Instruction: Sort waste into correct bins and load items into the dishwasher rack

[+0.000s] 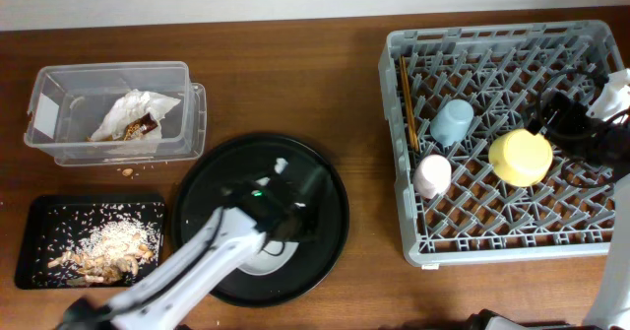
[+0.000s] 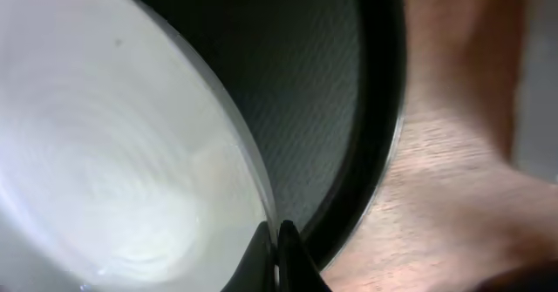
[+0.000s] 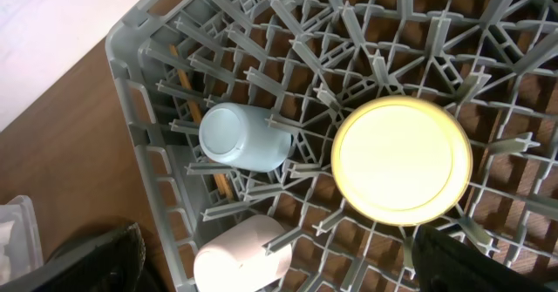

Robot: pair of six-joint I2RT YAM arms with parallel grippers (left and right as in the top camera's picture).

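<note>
**mo:** ok what's where, big stuff first?

**kit:** brown worktop (image 1: 295,64), with the dishwasher rack (image 1: 492,39) hogging the right side. Left of it is the round black tray (image 1: 320,246). The clear tub (image 1: 59,84) sits at the back left, and the black rectangular tray (image 1: 44,217) is in front of that.

**mo:** dishes?

**kit:** grey plate (image 1: 264,261) is on the round tray, mostly hidden under the left arm. The yellow bowl (image 1: 520,156) is in the rack and looks upside down. The blue cup (image 1: 452,121) and pink cup (image 1: 431,174) are just left of it among the pegs, and the chopsticks (image 1: 407,103) lie along the rack's left wall.

**mo:** trash?

**kit:** crumpled wrapper (image 1: 133,113) in the tub, food scraps (image 1: 103,251) in the rectangular tray, and a few crumbs (image 1: 126,170) on the worktop between the two.

**mo:** fingers?

**kit:** left fingers (image 2: 260,264) are pinched together right at the plate's rim, and I can't tell if the rim's actually caught. Right fingers (image 3: 471,266) are spread wide above the rack, holding nothing.
</note>
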